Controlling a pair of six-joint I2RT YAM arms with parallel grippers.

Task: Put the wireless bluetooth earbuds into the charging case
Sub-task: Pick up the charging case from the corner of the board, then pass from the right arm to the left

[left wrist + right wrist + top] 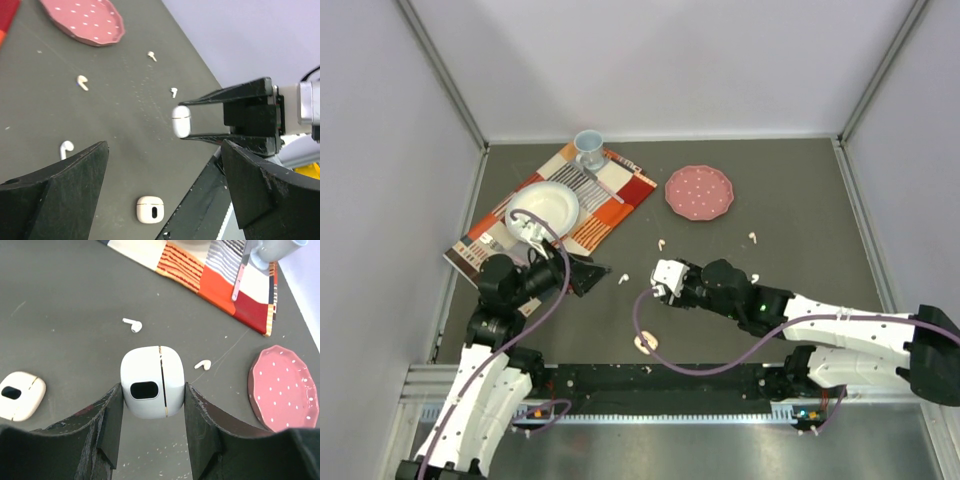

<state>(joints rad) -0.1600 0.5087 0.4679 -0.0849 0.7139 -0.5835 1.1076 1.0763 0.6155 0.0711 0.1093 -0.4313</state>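
Note:
My right gripper (667,281) is shut on a white charging case (152,381), lid closed, held above the dark table; the case also shows in the left wrist view (181,120). A second closed case (645,343) lies near the front edge and shows in both wrist views (150,209) (19,395). Tiny whitish earbuds lie loose on the table: one (622,279) between the grippers, one (661,243) further back, one (752,237) right of it, one (754,277) by the right arm. My left gripper (592,275) is open and empty, just left of the held case.
A patterned mat (620,195) at the back left carries a white bowl (548,207) and a pale blue mug (588,148). A pink dotted plate (699,191) sits at the back centre. Grey walls enclose the table on three sides.

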